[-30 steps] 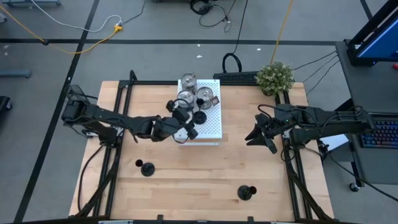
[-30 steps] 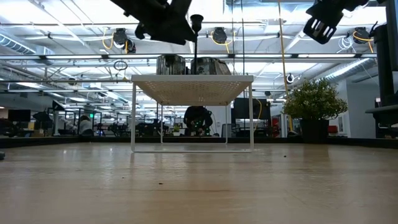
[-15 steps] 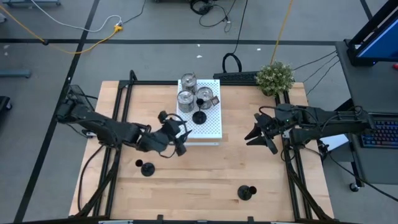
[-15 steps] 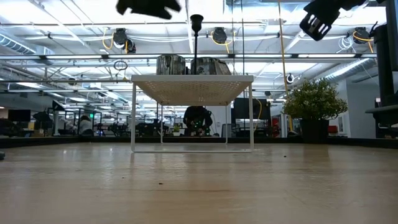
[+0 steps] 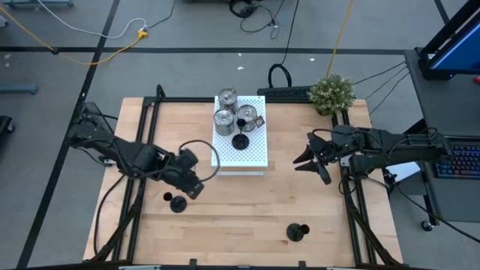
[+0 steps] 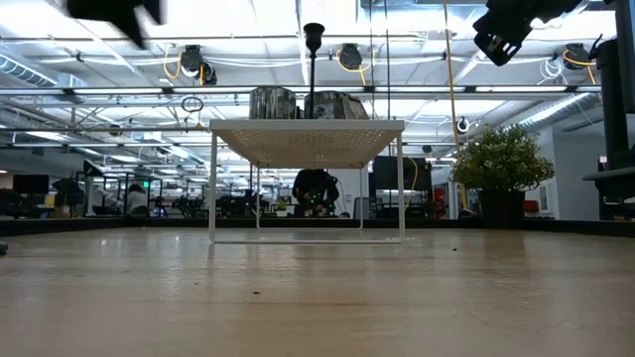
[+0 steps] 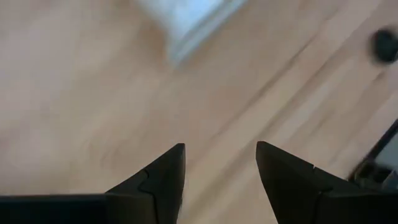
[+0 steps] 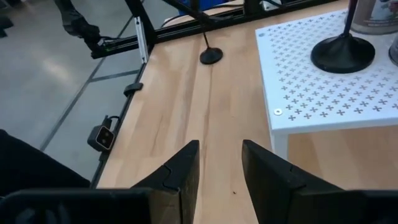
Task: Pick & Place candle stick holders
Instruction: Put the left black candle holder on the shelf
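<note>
the holders sit in two groups. on the white board (image 5: 251,148) you have three silver holders, one at the far edge (image 5: 227,97), one just nearer (image 5: 223,119), one beside them on the right (image 5: 251,115), and a black holder (image 5: 240,139) standing upright on its round base near the board's middle. in the low view its thin stem (image 6: 314,61) rises above the silver ones (image 6: 274,102), all on top of the raised board (image 6: 308,130).

two more black holders are down on the table (image 5: 247,217): one (image 5: 177,202) near the left side, just beside your left gripper, and one (image 5: 296,232) toward the near right, well apart from both arms.

your left gripper (image 5: 193,184) is over bare wood just off the board's near-left corner, and it holds nothing. its wrist view shows the fingers (image 7: 158,180) parted with a clear gap and only blurred table between them, a corner of the board (image 7: 186,22) ahead and a black holder (image 7: 385,45) off at the edge.

your right gripper (image 5: 309,159) waits above the table to the right of the board, near the plant (image 5: 331,93). its fingers (image 8: 180,171) stand a narrow way apart with nothing between them, and its wrist view looks across at the board (image 8: 323,93), the black holder's base (image 8: 343,55) on it, and another black holder (image 8: 211,55) on the wood beyond.
</note>
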`<action>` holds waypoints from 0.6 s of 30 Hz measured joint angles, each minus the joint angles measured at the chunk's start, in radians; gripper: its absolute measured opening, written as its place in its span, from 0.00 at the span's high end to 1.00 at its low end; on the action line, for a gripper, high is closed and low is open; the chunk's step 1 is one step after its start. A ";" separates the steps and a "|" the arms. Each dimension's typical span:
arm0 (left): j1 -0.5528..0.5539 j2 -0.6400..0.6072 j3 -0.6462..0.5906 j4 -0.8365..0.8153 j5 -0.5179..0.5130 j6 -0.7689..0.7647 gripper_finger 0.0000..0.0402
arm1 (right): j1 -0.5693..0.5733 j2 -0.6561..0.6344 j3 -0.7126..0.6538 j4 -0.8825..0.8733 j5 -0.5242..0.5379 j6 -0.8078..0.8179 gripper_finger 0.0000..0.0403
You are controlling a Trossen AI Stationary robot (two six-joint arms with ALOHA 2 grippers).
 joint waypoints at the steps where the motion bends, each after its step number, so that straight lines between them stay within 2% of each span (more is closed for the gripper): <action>1: -0.004 -0.003 0.000 -0.045 0.044 -0.053 0.50 | 0.000 0.000 0.000 0.000 0.001 0.000 0.72; 5: -0.041 -0.007 -0.001 -0.198 0.149 -0.216 0.50 | 0.000 0.000 0.000 0.000 0.000 0.000 0.72; 18: -0.169 -0.037 -0.001 -0.367 0.248 -0.433 0.50 | 0.000 0.000 0.000 0.000 0.000 0.000 0.72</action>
